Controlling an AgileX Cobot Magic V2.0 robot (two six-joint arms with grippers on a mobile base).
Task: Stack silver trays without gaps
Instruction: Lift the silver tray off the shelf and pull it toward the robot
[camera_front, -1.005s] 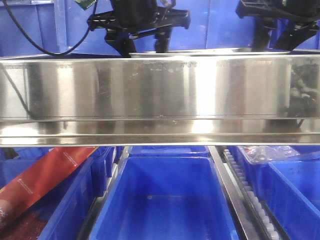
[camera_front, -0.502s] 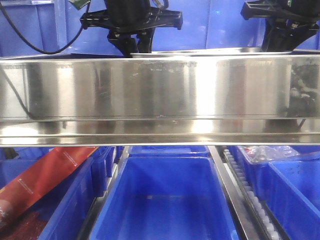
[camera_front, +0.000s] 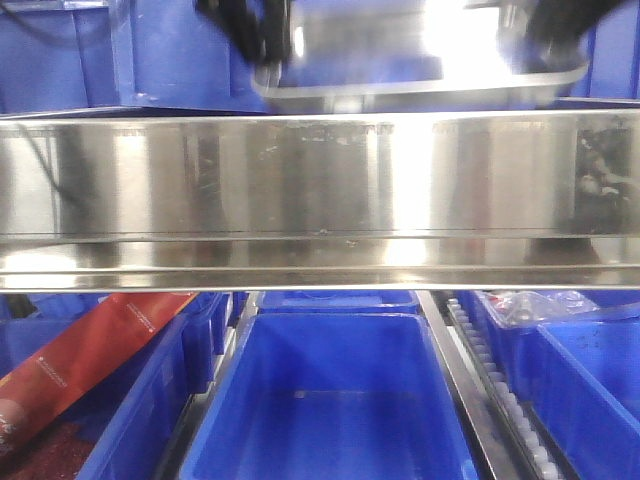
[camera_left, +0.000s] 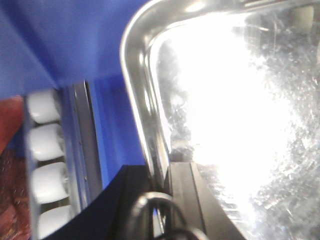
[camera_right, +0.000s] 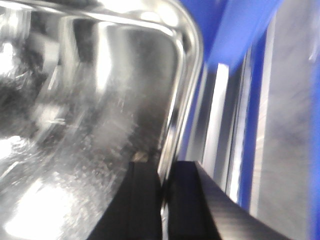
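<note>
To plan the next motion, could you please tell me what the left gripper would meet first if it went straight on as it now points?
The left gripper is shut on the rim of the silver tray, so that tray comes first; beyond its corner lies a blue wall, depth unclear.

L gripper (camera_left: 159, 172): matte black, flat blocky fingers (camera_left: 187, 195), thin dark cable loop (camera_left: 150, 202) at frame bottom. R gripper (camera_right: 162, 175): same black squared fingers (camera_right: 189, 200), bottom centre. Front view: both blurred black.
</note>
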